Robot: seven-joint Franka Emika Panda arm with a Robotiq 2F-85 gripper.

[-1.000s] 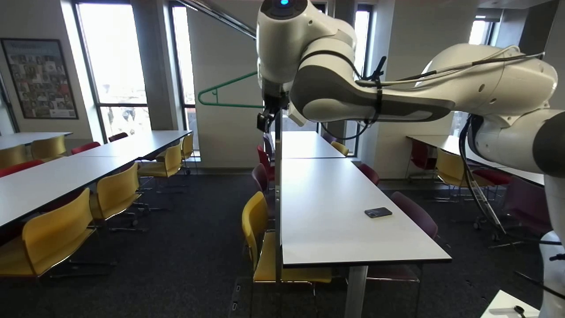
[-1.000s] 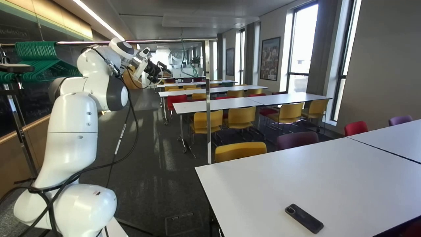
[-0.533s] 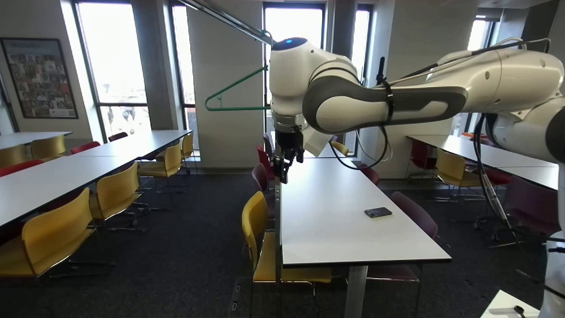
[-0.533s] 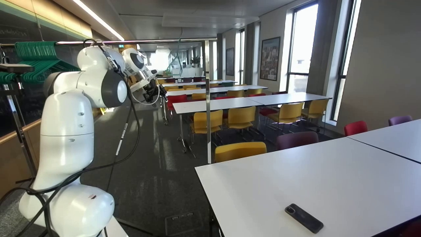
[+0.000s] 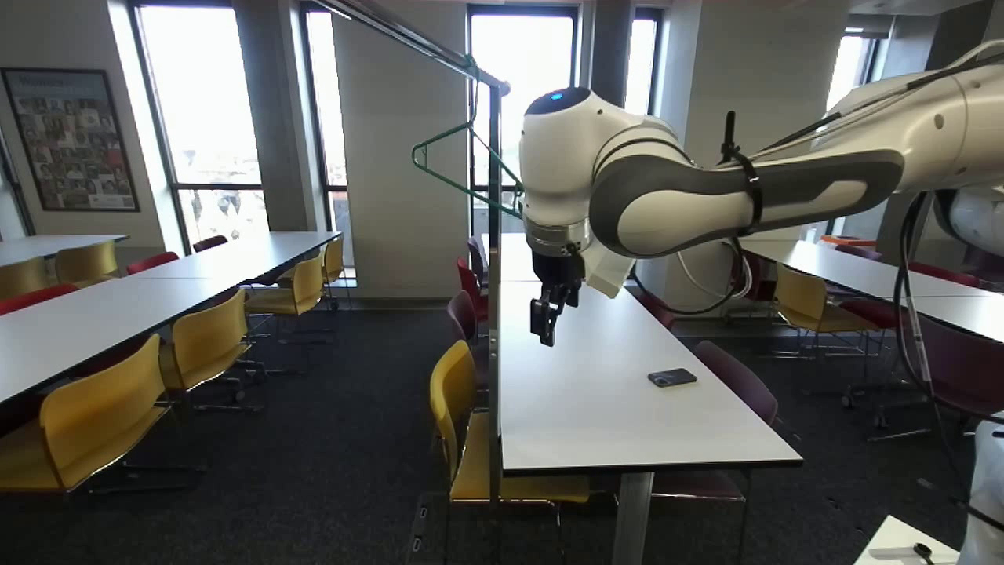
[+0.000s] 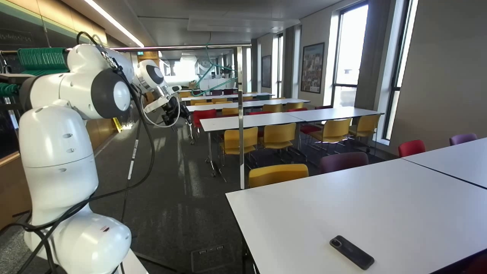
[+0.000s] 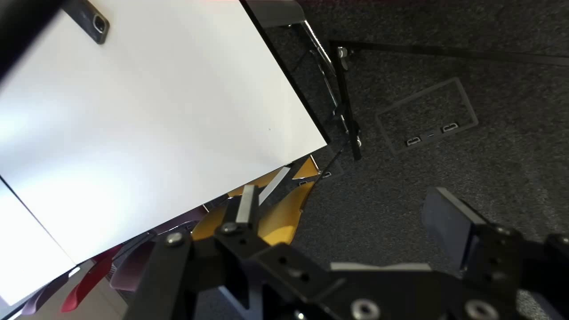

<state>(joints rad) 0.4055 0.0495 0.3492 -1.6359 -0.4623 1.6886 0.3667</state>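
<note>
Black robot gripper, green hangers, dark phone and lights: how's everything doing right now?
Black two-fingered gripper: open, holding nothing.
Single thin green hanger: hooked on the shiny metal rail.
Bunched green hangers: hanging packed together.
Dark rectangular phone: lying flat on the white rectangular table, camera side up.
Small round blue light: lit.
Long white ceiling light: on.

Below the claw (image 7: 343, 198), room is found above the floor (image 7: 511, 169); to one side, passage is barred by the pole (image 6: 241, 133) and, higher up, the hanger (image 5: 469, 192).
</note>
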